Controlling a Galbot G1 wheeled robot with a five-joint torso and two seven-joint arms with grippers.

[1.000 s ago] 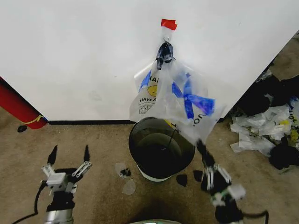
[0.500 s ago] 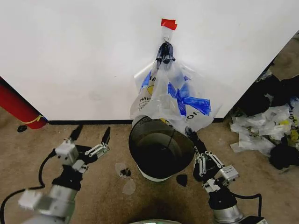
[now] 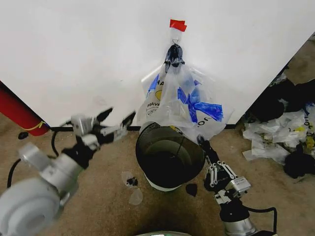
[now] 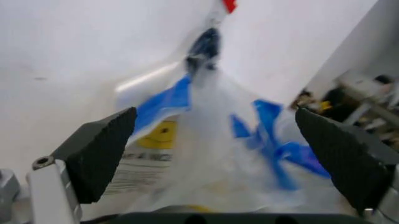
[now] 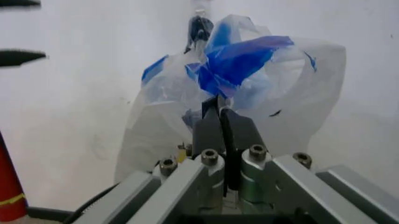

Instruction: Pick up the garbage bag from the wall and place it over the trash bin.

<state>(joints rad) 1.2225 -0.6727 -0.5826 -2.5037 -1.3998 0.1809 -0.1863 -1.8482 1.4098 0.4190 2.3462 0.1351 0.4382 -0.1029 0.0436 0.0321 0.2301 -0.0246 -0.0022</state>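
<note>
The garbage bag (image 3: 179, 105) hangs from a hook high on the wall (image 3: 74, 59) under a scrap of red tape (image 3: 177, 24), its lower folds drooping just above the back rim of the trash bin (image 3: 170, 156), which stands on the carpet at the foot of the wall; the smiley and blue tape patches face outward. The right gripper (image 3: 201, 141) is pressed together at the bag's bottom right corner — it appears to pinch the plastic there, and it has barely moved in the last half second, though a second ago it sat lower and farther right with that corner pulled outward. The bigger change is on the other side; the left gripper (image 3: 116, 121) has swung up from the carpet toward the baseboard and now reaches, fingers spread wide, for the bag's left edge — its wrist view frames the bag squarely between the pads. This suggests a two-handed lift off the hook is being set up; the bag is not yet free.
</note>
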